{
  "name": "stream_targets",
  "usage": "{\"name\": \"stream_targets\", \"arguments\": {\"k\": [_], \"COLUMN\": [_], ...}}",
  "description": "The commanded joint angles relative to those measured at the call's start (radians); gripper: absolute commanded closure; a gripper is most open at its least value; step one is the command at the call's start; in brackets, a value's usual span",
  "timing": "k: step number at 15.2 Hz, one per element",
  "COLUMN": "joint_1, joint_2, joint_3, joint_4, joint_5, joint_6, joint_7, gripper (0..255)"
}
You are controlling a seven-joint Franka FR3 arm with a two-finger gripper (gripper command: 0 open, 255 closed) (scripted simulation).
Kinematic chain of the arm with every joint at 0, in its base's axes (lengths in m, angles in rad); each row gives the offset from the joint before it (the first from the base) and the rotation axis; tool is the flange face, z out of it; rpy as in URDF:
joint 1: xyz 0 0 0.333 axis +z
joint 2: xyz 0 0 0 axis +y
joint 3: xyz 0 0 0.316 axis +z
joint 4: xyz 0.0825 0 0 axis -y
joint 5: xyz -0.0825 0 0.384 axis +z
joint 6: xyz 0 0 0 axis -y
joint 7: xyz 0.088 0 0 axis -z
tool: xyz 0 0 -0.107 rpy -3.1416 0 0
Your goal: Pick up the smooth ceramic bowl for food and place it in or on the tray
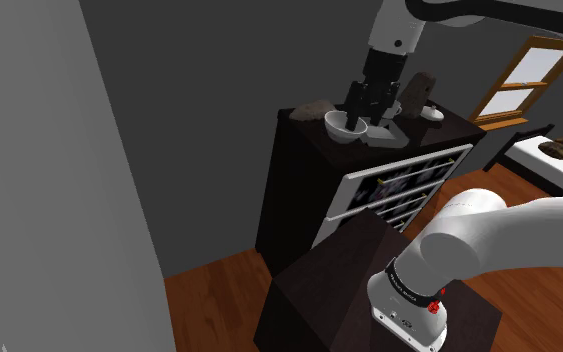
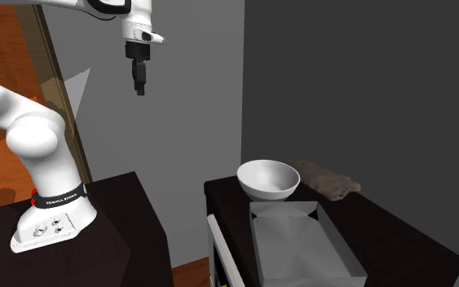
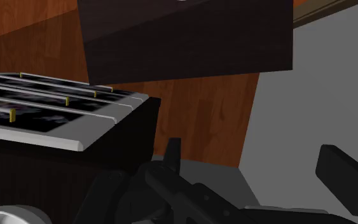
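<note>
The white Franka arm rises from its dark stand (image 2: 125,224), bends at the elbow and turns its wrist downward, leaving the black gripper (image 2: 140,88) hanging high in the air, above the level of the dark counter (image 2: 399,240). Its fingers stand apart and hold nothing. The white bowl (image 2: 268,178) sits upright near the counter's corner, just beside the short end of the shallow grey tray (image 2: 297,245), with a folded brown cloth (image 2: 327,178) close by.
</note>
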Motion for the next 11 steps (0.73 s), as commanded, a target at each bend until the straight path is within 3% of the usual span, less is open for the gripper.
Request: {"name": "stream_targets", "arguments": {"k": [1, 11], "joint_1": [0.000, -0.056], "joint_2": [0.000, 0.209], "joint_3": [0.000, -0.072], "joint_4": [0.000, -0.049], "joint_5": [0.000, -0.166], "joint_6": [0.000, 0.278], "joint_7": [0.000, -0.132], "gripper": [0, 0]}}
